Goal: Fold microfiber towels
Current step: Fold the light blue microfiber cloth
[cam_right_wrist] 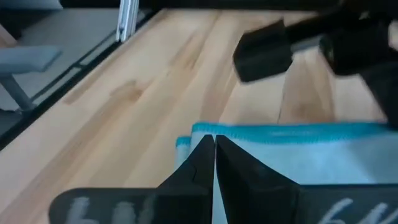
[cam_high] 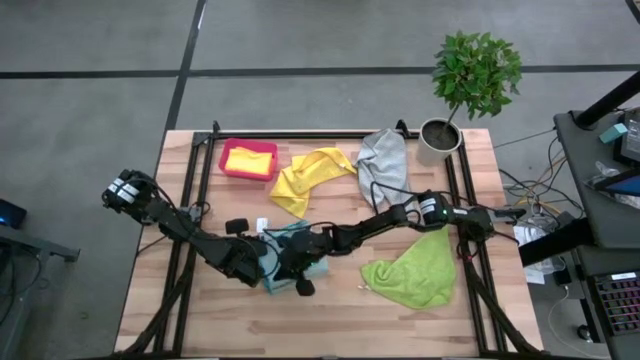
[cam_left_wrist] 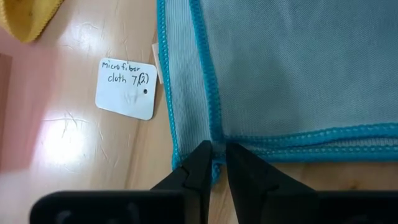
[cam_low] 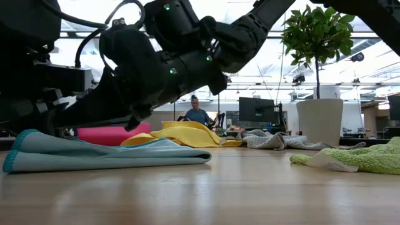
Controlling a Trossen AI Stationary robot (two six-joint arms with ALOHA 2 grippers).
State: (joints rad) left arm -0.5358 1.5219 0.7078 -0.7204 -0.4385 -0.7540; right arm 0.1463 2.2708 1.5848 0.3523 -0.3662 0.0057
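- Light blue towel (cam_high: 290, 255) — lies folded on the wooden table (cam_high: 330, 320) toward its front edge, left of centre; its turquoise-stitched edges are stacked in layers in the left wrist view.
- Left gripper (cam_left_wrist: 213, 163) — jaws narrow, pinched on the stitched corner of the light blue towel.
- Right gripper (cam_right_wrist: 214, 149) — jaws fully closed, tips at the hemmed edge of the same towel; whether any cloth is caught between them cannot be told.
- White card (cam_left_wrist: 126, 88) — flat on the table just beside the blue towel, hand-lettered "microfiber cloth 7(2)".
- Lime green towel (cam_high: 415, 268) — crumpled, right of the blue towel, under the right arm.
- Yellow towel (cam_high: 308, 178) — loosely bunched, farther back near the middle.
- Grey towel (cam_high: 385, 158) — heaped just right of it.
- Pink-red bin (cam_high: 248, 160) — back left, holding a second yellow towel (cam_high: 250, 159).
- Potted plant (cam_high: 462, 90) — back right corner.
- Person (cam_low: 197, 114) — seated in the room beyond the table.
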